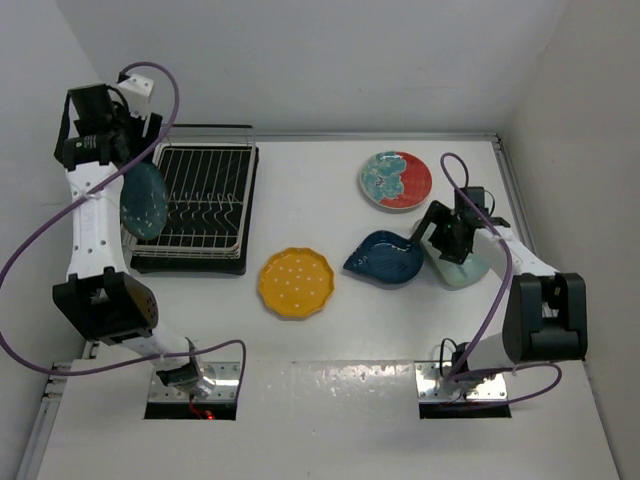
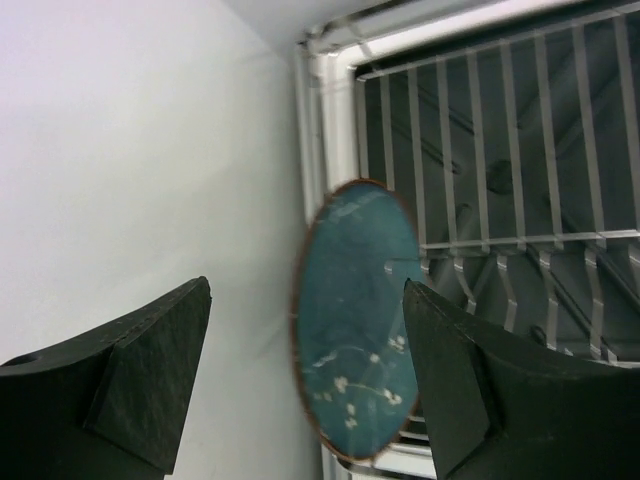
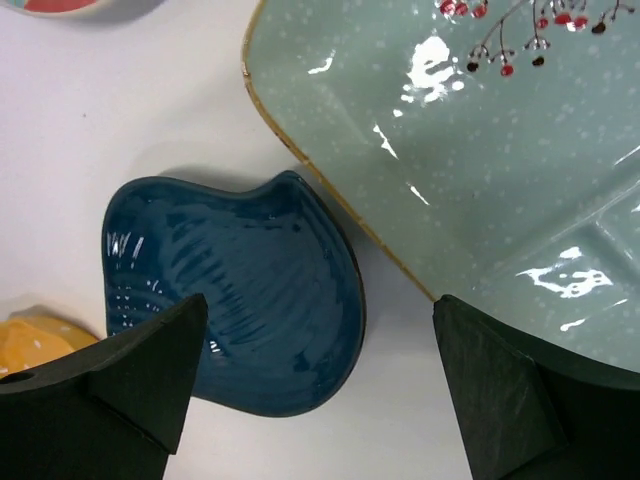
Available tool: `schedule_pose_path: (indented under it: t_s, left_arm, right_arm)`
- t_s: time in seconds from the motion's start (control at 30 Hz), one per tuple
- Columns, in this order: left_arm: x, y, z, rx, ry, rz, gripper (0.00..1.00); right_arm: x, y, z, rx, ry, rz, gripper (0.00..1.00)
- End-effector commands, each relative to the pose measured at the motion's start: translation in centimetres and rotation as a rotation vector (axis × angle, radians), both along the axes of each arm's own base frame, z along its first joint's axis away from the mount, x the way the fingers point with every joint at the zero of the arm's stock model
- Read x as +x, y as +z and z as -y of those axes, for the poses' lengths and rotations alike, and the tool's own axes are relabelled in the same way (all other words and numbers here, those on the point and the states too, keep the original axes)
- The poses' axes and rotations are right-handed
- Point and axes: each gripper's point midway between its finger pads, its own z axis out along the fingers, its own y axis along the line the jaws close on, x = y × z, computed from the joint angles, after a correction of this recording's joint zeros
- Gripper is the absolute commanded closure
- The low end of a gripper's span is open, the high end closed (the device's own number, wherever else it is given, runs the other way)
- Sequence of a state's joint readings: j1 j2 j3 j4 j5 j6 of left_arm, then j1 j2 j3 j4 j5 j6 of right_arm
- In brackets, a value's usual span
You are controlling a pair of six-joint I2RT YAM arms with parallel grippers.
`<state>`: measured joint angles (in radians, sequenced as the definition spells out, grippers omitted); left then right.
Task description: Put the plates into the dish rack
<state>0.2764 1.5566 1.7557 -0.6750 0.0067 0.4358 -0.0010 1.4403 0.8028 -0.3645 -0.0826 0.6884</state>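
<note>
Teal plate [image 1: 143, 200] stands on edge at left-of-frame rim of dish rack [image 1: 215, 165], left end effector [image 2: 307, 300] and right end effector [image 3: 320, 305] both released

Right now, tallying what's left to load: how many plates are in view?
5: dark teal plate at the dish rack, left edge; red-and-turquoise plate, blue leaf plate, yellow plate and mint plate on the table.

Seen from overhead, the right gripper [image 1: 450, 243] and its wrist cover most of the pale mint plate [image 1: 476, 272]. The right wrist view crops that plate at its top and right edges and leaves only slivers of the yellow plate [image 3: 25, 345] and the red-and-turquoise plate [image 3: 70, 3]. In the left wrist view the dish rack [image 2: 500, 150] runs out of frame, and one finger [image 2: 480, 390] of the left gripper [image 2: 307, 290] hides the lower right rim of the dark teal plate [image 2: 355, 300].
</note>
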Motion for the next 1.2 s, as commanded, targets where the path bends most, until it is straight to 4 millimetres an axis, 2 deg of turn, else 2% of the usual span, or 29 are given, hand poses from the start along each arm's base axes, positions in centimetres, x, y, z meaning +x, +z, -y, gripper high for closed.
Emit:
schedule_pose_path:
  t_s: [0.0, 0.07, 0.1, 0.13, 0.17, 0.2, 0.23, 0.27, 0.3, 0.33, 0.4, 0.43, 0.47, 0.5, 0.53, 0.6, 0.63, 0.7, 0.73, 0.8, 0.87, 0.9, 0.93, 0.97, 1.03, 1.07, 1.1, 1.13, 1.17]
  left_arm:
    - [-0.4, 1.0, 2.2, 0.000, -0.031, -0.027, 0.18]
    - [-0.4, 0.5, 3.1, -0.013, -0.046, -0.051, 0.18]
    - [-0.5, 0.6, 4.0, -0.022, -0.062, -0.057, 0.18]
    - [-0.5, 0.4, 4.5, -0.032, -0.068, -0.064, 0.18]
    - [-0.5, 0.2, 5.3, -0.034, -0.086, -0.077, 0.18]
    - [-0.7, 0.5, 5.4, -0.041, -0.081, -0.066, 0.18]
    - [-0.8, 0.3, 6.0, -0.043, -0.095, -0.078, 0.18]
    - [-1.1, 0.4, 6.4, -0.037, -0.098, -0.078, 0.18]
    - [-1.1, -0.3, 6.4, -0.040, -0.098, -0.093, 0.18]
    - [-1.3, -0.3, 6.8, -0.042, -0.095, -0.092, 0.18]
    - [-1.7, -0.6, 7.0, -0.031, -0.086, -0.107, 0.18]
    - [-1.7, -1.0, 7.5, -0.032, -0.098, -0.118, 0.18]
    - [-2.0, -0.6, 7.3, -0.032, -0.080, -0.107, 0.18]
    - [-2.0, -0.6, 7.6, -0.024, -0.082, -0.108, 0.18]
    - [-1.9, -0.6, 8.2, -0.023, -0.095, -0.108, 0.17]
    - [-2.3, -0.8, 8.4, -0.014, -0.093, -0.119, 0.17]
    - [-2.2, -0.8, 9.1, -0.021, -0.104, -0.118, 0.17]
    - [-2.2, -0.8, 9.5, -0.015, -0.109, -0.118, 0.17]
    - [-2.2, -0.7, 9.8, -0.007, -0.111, -0.119, 0.17]
    - [-2.2, -0.7, 10.1, 0.001, -0.111, -0.119, 0.17]
    - [-2.2, -0.7, 10.4, 0.007, -0.115, -0.120, 0.17]
    - [-2.3, -0.8, 10.4, 0.006, -0.115, -0.129, 0.17]
    - [-2.1, -1.2, 10.8, 0.007, -0.126, -0.138, 0.17]
    - [-2.0, -0.8, 10.8, 0.007, -0.126, -0.129, 0.17]
    - [-1.9, -0.9, 11.7, -0.004, -0.158, -0.128, 0.17]
    - [-1.6, -0.9, 12.4, -0.009, -0.179, -0.128, 0.17]
    - [-1.8, -1.1, 12.7, -0.017, -0.192, -0.137, 0.17]
    - [-1.8, -1.0, 13.9, -0.039, -0.240, -0.137, 0.14]
    - [-1.5, -1.4, 14.5, -0.057, -0.267, -0.147, 0.13]
  right_arm:
    - [4.7, 4.4, -0.4, -0.007, 0.038, 0.171, 0.10]
    - [6.4, 5.1, -0.5, -0.006, 0.054, 0.216, 0.14]
    - [7.4, 5.6, -0.6, 0.001, 0.056, 0.237, 0.22]
    - [9.4, 7.2, -0.6, 0.006, 0.042, 0.312, 0.28]
    - [11.2, 7.6, -0.4, 0.000, 0.025, 0.342, 0.40]
    - [12.3, 7.7, 1.4, -0.017, -0.030, 0.358, 0.44]
    - [13.1, 5.5, 2.0, -0.025, -0.059, 0.308, 0.44]
    - [15.2, 7.3, 2.6, -0.028, -0.086, 0.350, 0.42]
    - [15.6, 6.8, 2.9, -0.030, -0.099, 0.323, 0.38]
    - [17.1, 4.7, 3.3, -0.040, -0.115, 0.270, 0.35]
    - [17.8, 4.1, 4.0, -0.053, -0.148, 0.197, 0.34]
    - [19.1, 3.4, 4.1, -0.051, -0.157, 0.184, 0.33]
    - [19.2, 1.3, 4.2, -0.049, -0.164, 0.127, 0.33]
    - [20.4, -0.2, 4.4, -0.040, -0.197, 0.098, 0.31]
    - [21.0, 0.5, 4.6, -0.032, -0.208, 0.117, 0.31]
    - [21.1, -2.7, 4.5, -0.010, -0.238, 0.052, 0.31]
    - [22.0, -2.1, 4.6, 0.009, -0.256, 0.067, 0.31]
    - [22.1, -4.3, 4.4, 0.027, -0.273, 0.024, 0.31]
    - [22.3, -4.6, 4.3, 0.046, -0.300, 0.022, 0.35]
    - [22.9, -5.4, 3.1, 0.114, -0.278, 0.040, 0.37]
    - [22.0, -6.6, 1.5, 0.204, -0.254, 0.023, 0.46]
    - [23.1, -6.1, 1.3, 0.232, -0.251, 0.081, 0.53]
    - [22.3, -6.8, 0.4, 0.282, -0.234, 0.059, 0.73]
    - [22.4, -6.9, 0.2, 0.298, -0.229, 0.066, 0.84]
    - [22.9, -6.4, -0.3, 0.341, -0.212, 0.102, 1.00]
    - [22.8, -6.4, -0.4, 0.355, -0.209, 0.110, 1.00]
    - [24.1, -4.0, -1.2, 0.408, -0.150, 0.200, 1.00]
    - [23.7, -3.8, -1.5, 0.426, -0.137, 0.209, 1.00]
    - [23.8, -2.4, -2.3, 0.470, -0.095, 0.239, 1.00]
